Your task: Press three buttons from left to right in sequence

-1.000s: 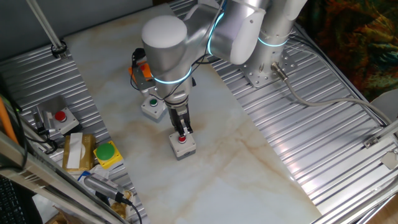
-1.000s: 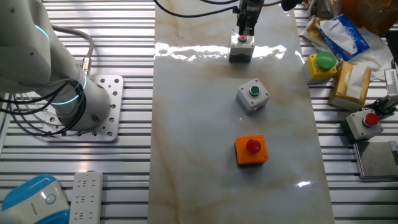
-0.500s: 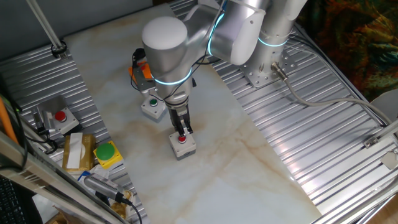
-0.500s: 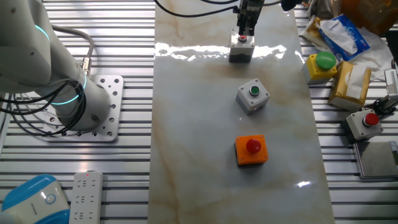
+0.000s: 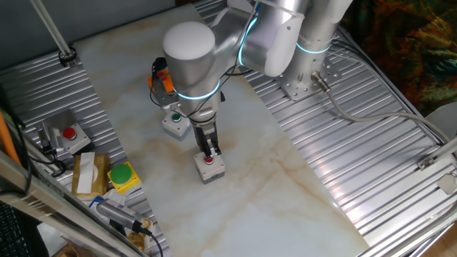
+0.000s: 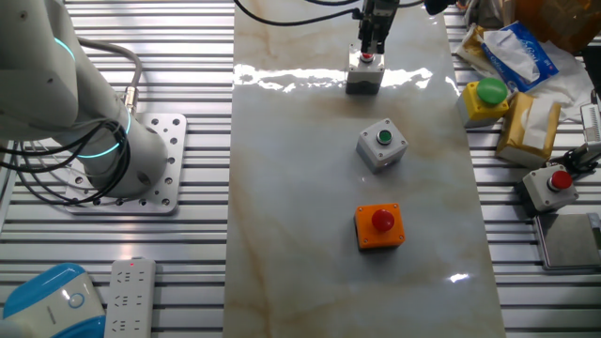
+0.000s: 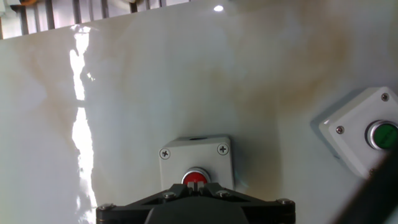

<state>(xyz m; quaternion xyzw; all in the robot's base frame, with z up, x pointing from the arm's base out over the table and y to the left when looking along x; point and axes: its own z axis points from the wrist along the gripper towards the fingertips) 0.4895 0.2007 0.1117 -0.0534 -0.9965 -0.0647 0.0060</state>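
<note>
Three button boxes stand on the desk (image 6: 282, 188) in a slanting row. In the other fixed view the red-button box on the orange base (image 6: 379, 226) is nearest, the green-button box (image 6: 381, 145) lies behind it in the middle, and the red-button box (image 6: 364, 73) is farthest back. The fingers (image 6: 372, 49) are directly above that farthest box, their tips just above its button (the hand view shows the button just before the tips). Off the desk's right edge, on the ribbed surface, sit a large-button box (image 6: 486, 99), a cardboard packet (image 6: 526, 128) beside it, and a cabled button box (image 6: 552, 186) nearer the camera. The arm's base (image 6: 141, 169) is left of the desk.
</note>
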